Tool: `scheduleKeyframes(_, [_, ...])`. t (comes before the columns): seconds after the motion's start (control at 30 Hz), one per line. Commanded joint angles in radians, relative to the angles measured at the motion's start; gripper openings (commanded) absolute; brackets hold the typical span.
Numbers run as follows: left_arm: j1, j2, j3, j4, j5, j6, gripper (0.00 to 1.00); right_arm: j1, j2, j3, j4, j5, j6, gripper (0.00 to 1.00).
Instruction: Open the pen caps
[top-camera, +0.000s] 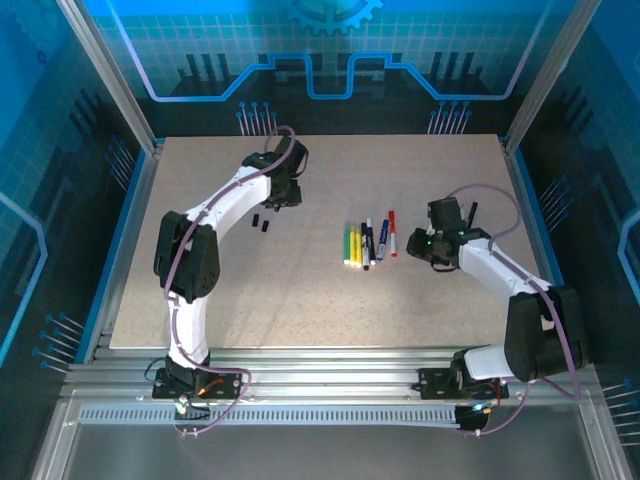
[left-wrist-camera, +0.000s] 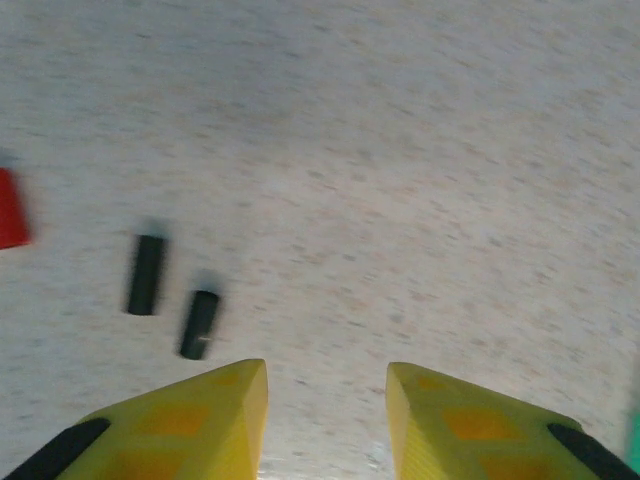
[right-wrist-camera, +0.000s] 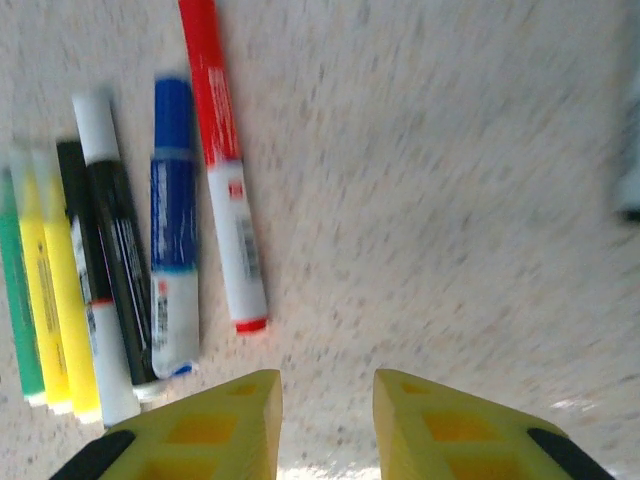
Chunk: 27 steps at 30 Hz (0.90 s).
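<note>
Black caps (left-wrist-camera: 199, 324) lie just ahead-left of the left pincer (left-wrist-camera: 325, 370) — not touching.

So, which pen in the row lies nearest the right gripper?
The red pen, the only red one, lying at the end towards the right gripper.

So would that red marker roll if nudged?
Likely: the red marker is a slim round barrel lying flat, so a sideways push should roll it. It looks stiff and light. The blue marker beside it might stop it.
</note>
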Motion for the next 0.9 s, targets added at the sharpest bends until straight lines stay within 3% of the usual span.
scheduleKeyframes(0.0, [-0.046,0.035,0.022,0.056,0.102,-0.005,0.37,0.039,0.003,-0.043,0.119,-0.082,0.082,0.33])
scheduleKeyframes(0.37, [-0.133,0.146,0.109,0.037,0.185,-0.014,0.36,0.194,0.03,0.017,0.046,-0.063,0.134,0.42])
scheduleKeyframes(0.87, [-0.165,0.271,0.224,0.035,0.276,-0.029,0.37,0.206,0.054,0.05,0.029,-0.067,0.136,0.41])
